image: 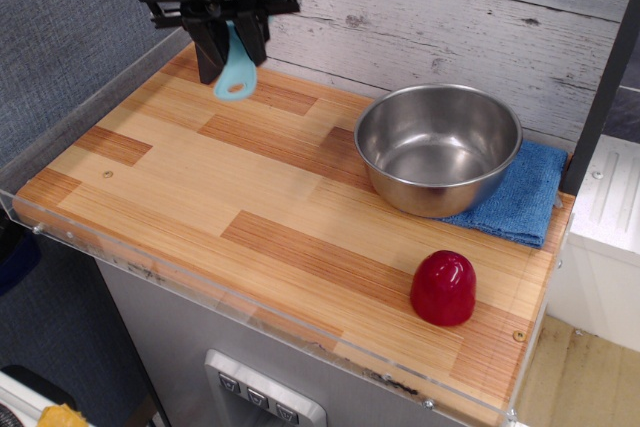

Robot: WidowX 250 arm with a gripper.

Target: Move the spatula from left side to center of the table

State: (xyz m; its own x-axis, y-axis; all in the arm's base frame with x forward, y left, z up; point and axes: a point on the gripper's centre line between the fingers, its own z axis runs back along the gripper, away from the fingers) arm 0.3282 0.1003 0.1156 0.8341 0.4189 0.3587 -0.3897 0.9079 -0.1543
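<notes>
My gripper (230,45) is high over the back left of the wooden table (250,207), near the wall. It is shut on the light-blue spatula (236,72), which hangs from the fingers with its handle and oval hole pointing down. The bristle head is hidden between the fingers. The spatula is well above the table top and touches nothing else.
A steel bowl (437,147) stands at the back right, partly on a blue cloth (520,195). A red dome-shaped object (443,287) sits near the front right. A clear acrylic rim (200,292) edges the table. A whitewashed plank wall is close behind the gripper.
</notes>
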